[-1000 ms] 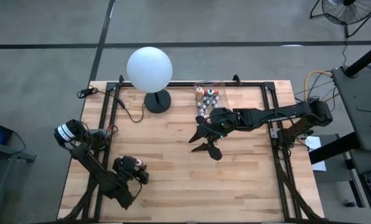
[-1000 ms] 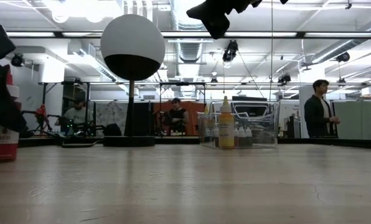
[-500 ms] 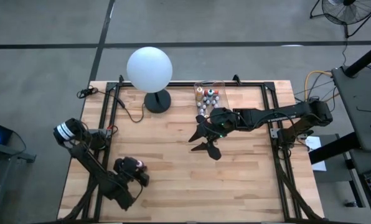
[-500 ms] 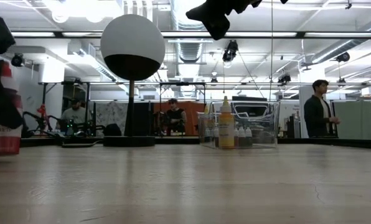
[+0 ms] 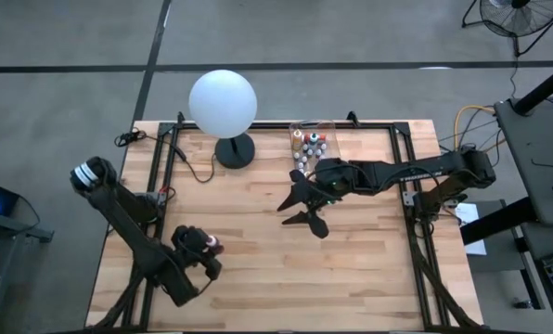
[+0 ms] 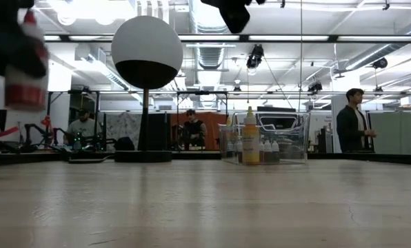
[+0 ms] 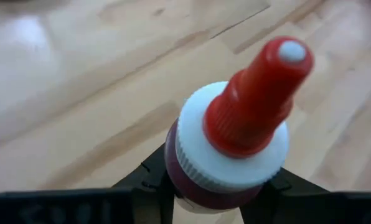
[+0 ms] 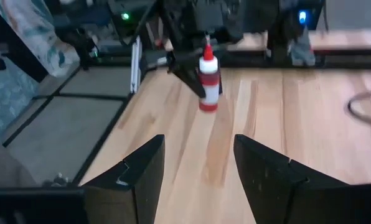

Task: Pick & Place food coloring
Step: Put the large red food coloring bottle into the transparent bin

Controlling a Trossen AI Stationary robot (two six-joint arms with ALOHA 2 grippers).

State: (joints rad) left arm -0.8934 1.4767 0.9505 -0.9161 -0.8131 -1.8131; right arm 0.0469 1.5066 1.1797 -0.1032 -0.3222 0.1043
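Left tool point(image 5: 205, 249): we clamp the red-capped, white-collared dropper bottle point(image 7: 235, 149) upright, clear of the wooden worktop point(image 5: 258, 250).
Right tool point(image 8: 195, 171): we wait mid-worktop, fingers apart, empty.

A pale wooden plank table point(image 5: 258, 241) with black rails along its left and right sides carries a white globe lamp point(image 5: 223, 104) on a dark round base near the far edge. Just beside it stands a clear plastic bin point(image 5: 311, 144) with small dropper bottles point(image 5: 306, 141) inside.
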